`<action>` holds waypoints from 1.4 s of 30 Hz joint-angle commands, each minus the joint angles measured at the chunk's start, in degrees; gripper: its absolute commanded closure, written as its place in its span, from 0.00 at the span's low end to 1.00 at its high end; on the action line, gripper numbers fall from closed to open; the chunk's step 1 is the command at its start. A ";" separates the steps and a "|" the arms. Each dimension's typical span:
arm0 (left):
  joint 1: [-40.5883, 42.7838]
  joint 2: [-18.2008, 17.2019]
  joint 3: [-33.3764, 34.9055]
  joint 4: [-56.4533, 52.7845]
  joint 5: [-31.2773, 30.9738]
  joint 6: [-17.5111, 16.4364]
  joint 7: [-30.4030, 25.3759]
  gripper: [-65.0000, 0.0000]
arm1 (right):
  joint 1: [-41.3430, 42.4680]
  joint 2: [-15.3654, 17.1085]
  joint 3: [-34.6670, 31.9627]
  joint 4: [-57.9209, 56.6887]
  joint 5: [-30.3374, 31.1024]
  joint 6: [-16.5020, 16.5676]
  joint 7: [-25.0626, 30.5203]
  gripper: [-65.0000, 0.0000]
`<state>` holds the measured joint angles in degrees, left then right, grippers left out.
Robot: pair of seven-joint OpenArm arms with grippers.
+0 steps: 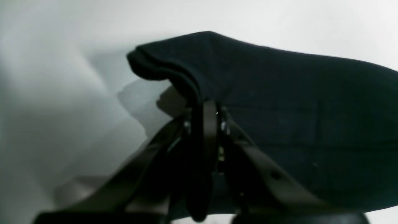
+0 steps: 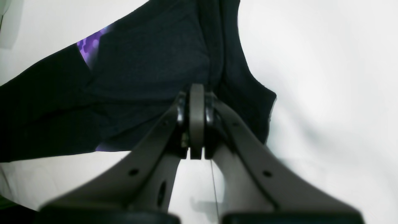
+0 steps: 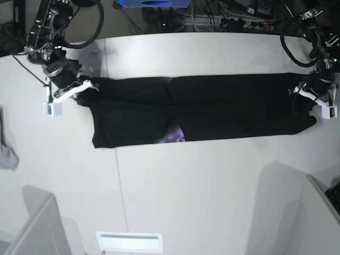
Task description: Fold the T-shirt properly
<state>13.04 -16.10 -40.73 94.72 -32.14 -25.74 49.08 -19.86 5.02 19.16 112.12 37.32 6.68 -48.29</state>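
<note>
Both grippers, left gripper (image 1: 207,107) and right gripper (image 2: 196,93), are clamped on the T-shirt (image 3: 212,109) ends; you should keep the right gripper still and move only the left one inward to fold.

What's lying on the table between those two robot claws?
Only the black T-shirt, stretched between the right gripper and left gripper. A purple print peeks out. The base view shows this.

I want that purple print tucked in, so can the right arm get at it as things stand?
Probably not right away. The right gripper is shut on the T-shirt at its far end, while the purple print peeks out mid-shirt at the near edge. Nothing blocks the way; it must let go first.
</note>
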 commanded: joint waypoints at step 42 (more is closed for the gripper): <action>-3.94 5.15 28.82 7.22 -1.13 8.29 -0.86 1.00 | 1.09 0.57 0.49 -1.48 0.79 0.31 0.78 1.00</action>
<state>9.82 -10.66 -11.88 101.06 -32.38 -17.41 49.47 -19.09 5.15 19.38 109.82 37.32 6.66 -48.51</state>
